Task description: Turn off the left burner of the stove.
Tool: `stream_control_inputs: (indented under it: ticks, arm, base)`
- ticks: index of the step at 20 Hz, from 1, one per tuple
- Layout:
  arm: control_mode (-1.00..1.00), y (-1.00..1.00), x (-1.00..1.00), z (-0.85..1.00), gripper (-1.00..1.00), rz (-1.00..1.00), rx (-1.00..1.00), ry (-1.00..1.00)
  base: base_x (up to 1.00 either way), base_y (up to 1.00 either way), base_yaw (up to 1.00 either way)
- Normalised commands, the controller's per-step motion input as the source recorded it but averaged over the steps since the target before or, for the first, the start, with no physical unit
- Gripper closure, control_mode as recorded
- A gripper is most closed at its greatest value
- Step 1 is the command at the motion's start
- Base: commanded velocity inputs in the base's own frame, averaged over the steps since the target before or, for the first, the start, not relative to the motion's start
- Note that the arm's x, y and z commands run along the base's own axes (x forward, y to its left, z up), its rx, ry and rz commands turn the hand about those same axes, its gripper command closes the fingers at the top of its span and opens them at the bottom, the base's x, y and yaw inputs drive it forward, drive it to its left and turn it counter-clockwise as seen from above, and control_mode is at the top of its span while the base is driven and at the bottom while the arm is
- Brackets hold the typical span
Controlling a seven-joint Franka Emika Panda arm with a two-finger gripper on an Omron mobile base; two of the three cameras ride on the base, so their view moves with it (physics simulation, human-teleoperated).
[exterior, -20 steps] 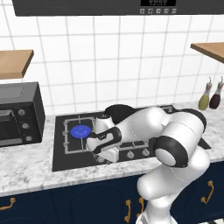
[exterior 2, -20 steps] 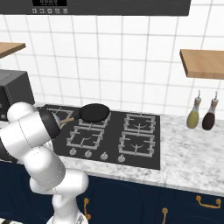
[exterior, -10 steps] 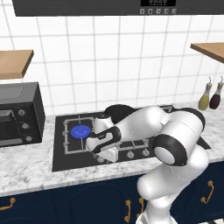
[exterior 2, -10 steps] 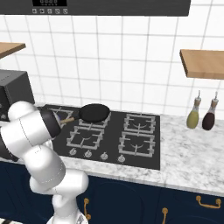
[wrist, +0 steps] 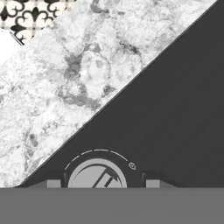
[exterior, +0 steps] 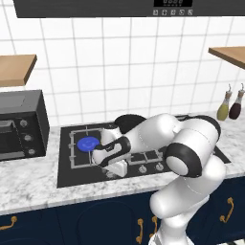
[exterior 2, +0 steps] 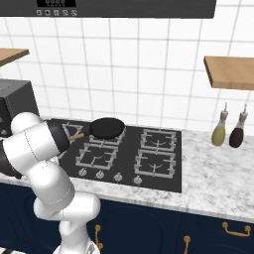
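Reaching low over the front edge of the stove (exterior: 76, 174), the gripper (exterior: 115, 168) is set down at the leftmost silver knob (wrist: 97, 176), which is framed between the two finger tips in the hand view. Whether the jaws are already clamped on the knob cannot be told; they are seen at either side of it. The left burner (exterior: 87, 144) sits at the stove's left end, behind the gripper, its blue flame disc lit. A slip is judged the main risk: if the pads are not seated squarely, the knob may be skated over and left unturned. A wrong turning direction would leave the flame burning. The frying pan (exterior 2: 107, 127) lies at the back edge, well apart.
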Motion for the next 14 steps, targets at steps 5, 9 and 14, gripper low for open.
stream_control_inputs:
  ticks: [5,9,14]
  arm:
    - [-1.0,0.0,0.0,0.0,1.0,0.0,0.0,0.0]
    - [-1.0,0.0,0.0,-0.01,1.0,-0.03,0.0,0.0]
    - [-1.0,0.0,-0.01,-0.06,1.0,-0.11,0.0,0.0]
  base:
    - [0.0,0.0,0.0]
    - [0.0,0.0,0.0]
    - [0.0,0.0,0.0]
